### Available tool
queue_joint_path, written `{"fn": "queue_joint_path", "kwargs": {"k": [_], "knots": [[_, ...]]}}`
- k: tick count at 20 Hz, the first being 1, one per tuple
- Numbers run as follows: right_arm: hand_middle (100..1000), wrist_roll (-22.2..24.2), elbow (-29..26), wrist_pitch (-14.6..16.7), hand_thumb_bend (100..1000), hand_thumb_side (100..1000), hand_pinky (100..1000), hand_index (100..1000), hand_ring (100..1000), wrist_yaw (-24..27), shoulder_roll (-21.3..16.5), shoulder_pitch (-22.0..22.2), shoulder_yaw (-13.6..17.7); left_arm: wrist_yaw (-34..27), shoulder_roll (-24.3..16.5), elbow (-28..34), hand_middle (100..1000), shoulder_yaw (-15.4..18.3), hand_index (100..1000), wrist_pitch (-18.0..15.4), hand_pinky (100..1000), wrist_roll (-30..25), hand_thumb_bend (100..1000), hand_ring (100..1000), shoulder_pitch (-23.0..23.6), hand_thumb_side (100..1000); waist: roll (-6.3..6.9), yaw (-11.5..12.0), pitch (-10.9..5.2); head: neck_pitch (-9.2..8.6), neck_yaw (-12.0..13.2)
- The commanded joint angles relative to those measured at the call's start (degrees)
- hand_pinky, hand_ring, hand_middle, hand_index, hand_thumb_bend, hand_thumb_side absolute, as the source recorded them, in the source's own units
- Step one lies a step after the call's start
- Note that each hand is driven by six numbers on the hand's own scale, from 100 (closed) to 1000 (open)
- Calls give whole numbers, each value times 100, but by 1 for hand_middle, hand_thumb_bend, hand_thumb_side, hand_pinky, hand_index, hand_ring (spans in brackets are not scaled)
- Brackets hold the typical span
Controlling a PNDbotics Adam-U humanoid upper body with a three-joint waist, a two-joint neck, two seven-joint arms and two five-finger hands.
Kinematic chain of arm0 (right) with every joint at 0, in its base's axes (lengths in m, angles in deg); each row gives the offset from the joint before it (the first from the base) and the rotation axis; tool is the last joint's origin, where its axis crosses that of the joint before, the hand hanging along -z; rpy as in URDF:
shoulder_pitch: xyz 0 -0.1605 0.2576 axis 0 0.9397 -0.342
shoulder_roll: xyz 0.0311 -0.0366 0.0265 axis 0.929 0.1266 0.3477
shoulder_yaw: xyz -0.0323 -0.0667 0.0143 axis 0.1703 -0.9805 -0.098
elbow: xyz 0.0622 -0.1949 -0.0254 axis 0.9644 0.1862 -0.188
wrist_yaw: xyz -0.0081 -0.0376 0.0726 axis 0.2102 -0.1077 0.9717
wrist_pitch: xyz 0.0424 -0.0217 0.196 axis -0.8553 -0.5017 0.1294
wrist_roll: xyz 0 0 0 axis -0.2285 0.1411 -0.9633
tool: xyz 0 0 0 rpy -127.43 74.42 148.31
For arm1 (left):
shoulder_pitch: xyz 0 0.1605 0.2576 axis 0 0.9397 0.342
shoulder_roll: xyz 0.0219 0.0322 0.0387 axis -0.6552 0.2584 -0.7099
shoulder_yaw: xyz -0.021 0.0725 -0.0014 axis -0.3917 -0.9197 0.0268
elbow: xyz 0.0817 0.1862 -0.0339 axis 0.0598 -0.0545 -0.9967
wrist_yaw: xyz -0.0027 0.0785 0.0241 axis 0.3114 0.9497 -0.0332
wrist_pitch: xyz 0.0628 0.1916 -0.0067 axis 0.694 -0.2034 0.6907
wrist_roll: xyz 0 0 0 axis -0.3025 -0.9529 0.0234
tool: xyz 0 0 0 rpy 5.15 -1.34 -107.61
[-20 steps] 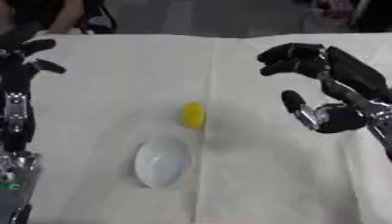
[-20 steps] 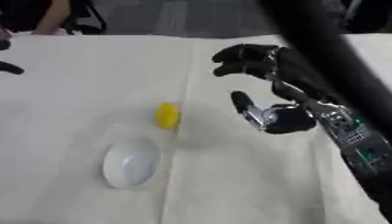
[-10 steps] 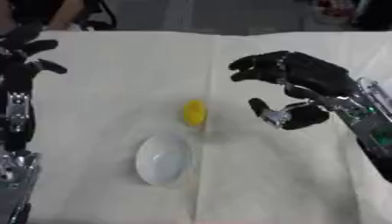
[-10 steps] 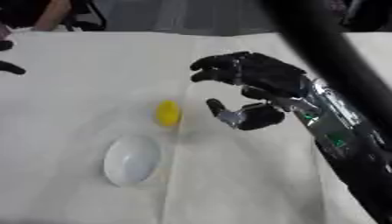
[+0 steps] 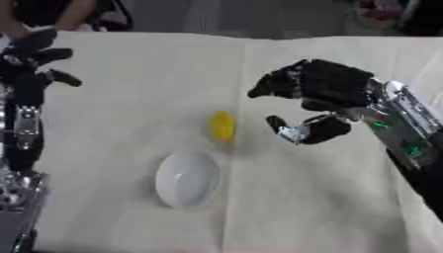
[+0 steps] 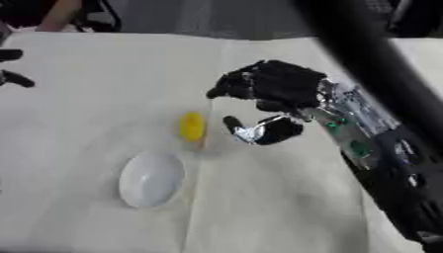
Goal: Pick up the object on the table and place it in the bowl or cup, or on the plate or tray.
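Since the earlier frame the right hand (image 5: 325, 101) has travelled leftward across the bench (image 5: 130, 74) and now hovers just right of the yellow object (image 5: 221, 125), not touching it. Its fingers (image 5: 275, 85) are spread wide and arched over, pointing left, with the thumb (image 5: 286, 129) held apart below them; nothing is held. The right forearm runs off toward the near right edge of the view.

The yellow object, small and oval, lies on the pale cloth covering the bench, near the centre of the scene. The white bowl (image 5: 186, 179) sits just near and slightly left of it, apart from it, and holds nothing visible. A crease in the cloth runs from far to near, passing close to the right of both items.

The left hand (image 5: 34, 52) stands at the far left edge, well apart from the object and bowl, fingers relaxed and open, holding nothing. Its arm (image 5: 22, 133) extends down the left edge toward the near corner.
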Motion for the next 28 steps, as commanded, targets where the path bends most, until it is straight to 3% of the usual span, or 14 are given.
{"fn": "queue_joint_path", "kwargs": {"k": [1, 14, 28], "knots": [[774, 14, 221, -22, 100, 783, 455, 939, 649, -379, 122, -205, -32, -35, -73, 56, 786, -12, 820, -9, 471, -41, 269, 730, -88, 875, -8, 23, -77, -38, 26], [774, -396, 1210, 100, 100, 771, 438, 940, 645, -1755, 807, -711, -72, -111, -17, 23, 786, -66, 819, -21, 466, -127, 268, 721, -124, 876, -4, 185, -95, -42, -26], [791, -550, 1736, 214, 100, 772, 493, 935, 687, -2431, 1110, -901, -59, -153, -1, 10, 787, -85, 820, -28, 467, -167, 268, 717, -142, 875, 23, 316, -123, -45, -137]]}}
